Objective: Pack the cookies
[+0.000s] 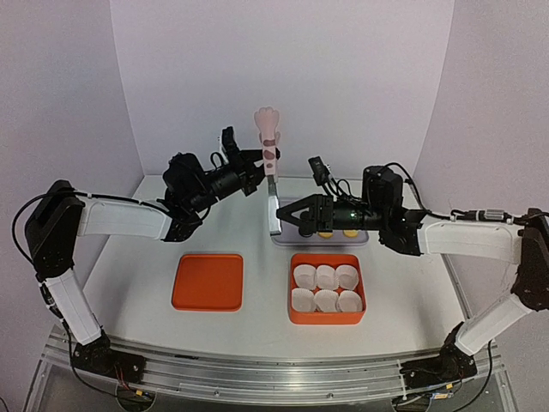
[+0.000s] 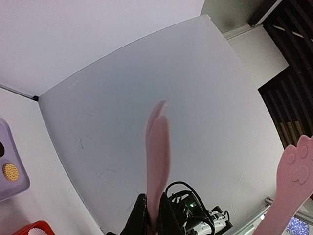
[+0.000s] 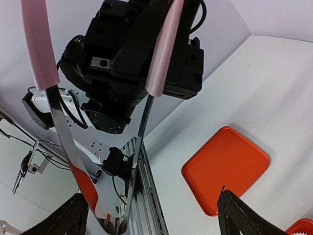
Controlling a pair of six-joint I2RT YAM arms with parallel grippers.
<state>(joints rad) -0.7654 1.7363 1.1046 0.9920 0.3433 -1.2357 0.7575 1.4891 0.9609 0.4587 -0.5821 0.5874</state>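
I see golden cookies (image 1: 326,233) on the lilac tray (image 1: 364,241) at the tabletop's (image 1: 257,257) far middle. My right gripper (image 1: 292,221) hangs over the tray's left edge, spread wide and empty. My left gripper (image 1: 260,163) is clamped on pink tongs (image 1: 271,146), whose blades crowd that same edge. The orange box (image 1: 296,316) and lid (image 1: 208,281) sit nearer me, well apart.

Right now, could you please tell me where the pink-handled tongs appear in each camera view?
Top external: the tongs stand upright at centre, pink handles up, metal blades down.
Left wrist: one pink handle edge-on at centre, rising from the left fingers; the other at the right edge.
Right wrist: pink handles along the top, metal blades meeting at lower left.
Landmark: the flat orange tray, in the top and right wrist views only.
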